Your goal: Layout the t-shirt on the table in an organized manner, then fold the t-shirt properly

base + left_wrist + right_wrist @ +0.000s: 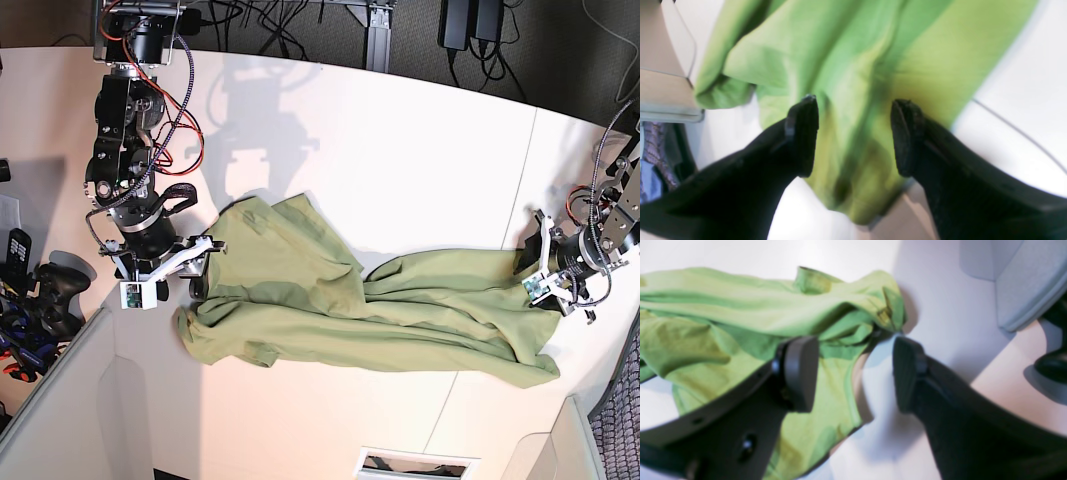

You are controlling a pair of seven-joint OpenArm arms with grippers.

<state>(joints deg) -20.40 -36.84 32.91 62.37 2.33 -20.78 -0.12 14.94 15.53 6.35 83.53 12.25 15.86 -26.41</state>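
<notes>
So the t-shirt lies stretched sideways across the table, long axis running arm to arm, with the left gripper and right gripper both spread wide, empty, one at each end.

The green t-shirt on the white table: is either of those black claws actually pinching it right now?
No. In the wrist views the left gripper and right gripper stand open over the t-shirt, nothing pinched.
</notes>
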